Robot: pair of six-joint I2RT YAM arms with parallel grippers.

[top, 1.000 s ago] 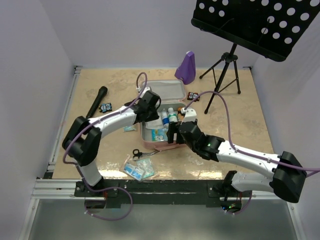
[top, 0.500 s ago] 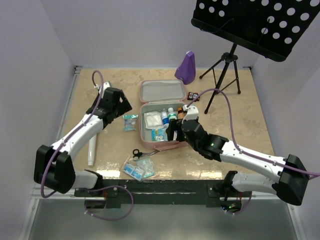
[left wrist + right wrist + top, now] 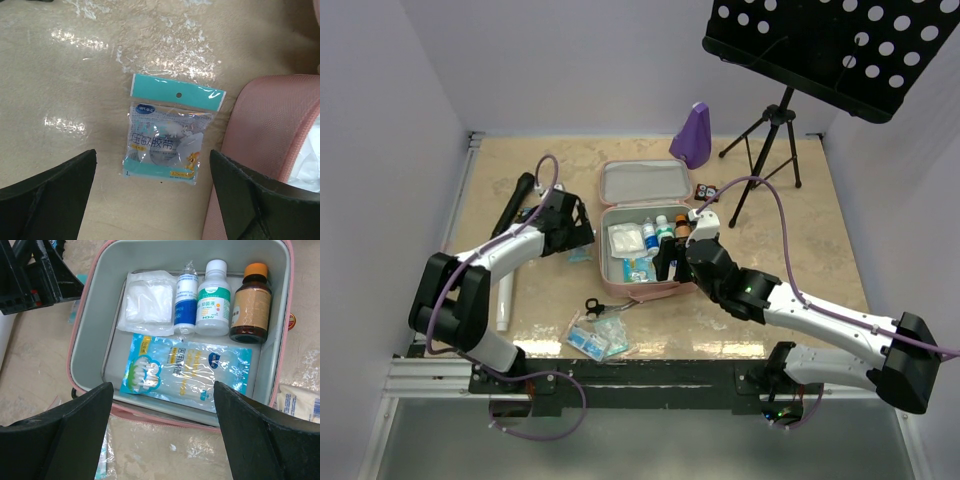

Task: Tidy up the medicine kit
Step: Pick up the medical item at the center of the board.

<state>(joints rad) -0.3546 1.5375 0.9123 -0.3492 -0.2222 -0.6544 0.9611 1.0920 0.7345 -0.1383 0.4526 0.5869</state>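
Currently: the medicine kit (image 3: 646,293) sits at centre of the top view, lid folded back toward the top of the frame, pale lining facing up.

Contents, right wrist view: a gauze pack (image 3: 147,302) at upper left. To its right, three bottles lie side by side: a small blue-labelled one (image 3: 186,300), a white one with green print (image 3: 213,302) and a brown one with an orange cap (image 3: 251,305). A cotton swab packet (image 3: 185,372) lies flat below them.

Right gripper (image 3: 162,387): fingers spread wide, poised over the near edge of the case, nothing between them.

Left gripper (image 3: 152,155): fingers spread wide, empty. It is just left of the kit's pink side wall, above a teal-headed sachet (image 3: 167,137) lying flat on the table.

Elsewhere in the top view: scissors (image 3: 592,305) and loose packets (image 3: 595,340) at lower centre, and a purple metronome-shaped object (image 3: 692,135) above the lid.
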